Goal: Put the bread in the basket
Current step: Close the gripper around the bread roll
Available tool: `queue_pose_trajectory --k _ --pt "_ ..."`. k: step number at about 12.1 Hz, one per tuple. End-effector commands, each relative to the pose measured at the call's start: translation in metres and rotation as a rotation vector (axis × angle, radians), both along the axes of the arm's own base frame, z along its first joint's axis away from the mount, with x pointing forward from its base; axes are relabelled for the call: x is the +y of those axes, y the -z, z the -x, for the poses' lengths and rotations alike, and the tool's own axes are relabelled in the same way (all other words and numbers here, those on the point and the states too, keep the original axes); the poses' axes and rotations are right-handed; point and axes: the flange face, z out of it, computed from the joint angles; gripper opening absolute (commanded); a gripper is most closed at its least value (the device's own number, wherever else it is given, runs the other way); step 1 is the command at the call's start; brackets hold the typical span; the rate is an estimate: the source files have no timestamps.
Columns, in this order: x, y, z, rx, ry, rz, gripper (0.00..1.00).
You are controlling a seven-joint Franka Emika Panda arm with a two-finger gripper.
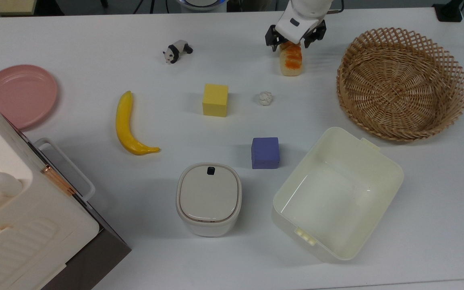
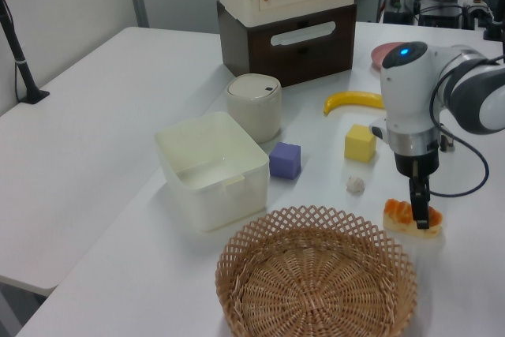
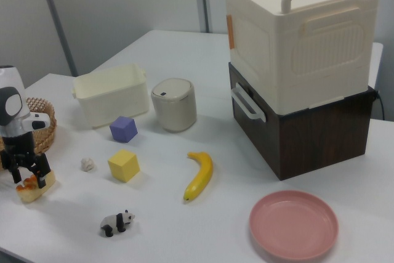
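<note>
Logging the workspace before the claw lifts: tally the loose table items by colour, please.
Yellow: 2, banana, cube
Purple: 1, cube
Pink: 1, plate
Orange-cream: 1, bread
White: 1, lumpy ball
Black-white: 1, panda
Total: 7

Bright even light, soft shadows, sharp

Bare table point(image 1: 320, 80) between bread point(image 1: 291, 62) and basket point(image 1: 402, 82): open lane. Basket interior open from above. White ball point(image 1: 265, 98) near bread, toward yellow cube point(image 1: 215, 100). Tub point(image 1: 337, 193) beside basket, off lane. Purple cube point(image 1: 265, 152), lidded bin point(image 1: 208, 198), banana point(image 1: 129, 125), panda point(image 1: 177, 50) well apart.
</note>
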Motion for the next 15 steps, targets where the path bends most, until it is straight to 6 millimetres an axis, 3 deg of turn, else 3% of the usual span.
queue_pose_trajectory --k 1,2,6,9,15 --pt "0.006 0.016 0.0 -0.031 0.009 0.013 1.0" --pt "0.006 0.016 0.0 -0.032 0.007 0.015 0.96" --pt "0.005 0.016 0.0 -0.038 -0.006 0.022 0.66" --pt "0.005 0.016 0.0 -0.039 -0.014 0.023 0.54" --pt "-0.001 -0.005 -0.002 -0.057 -0.007 0.018 0.51"
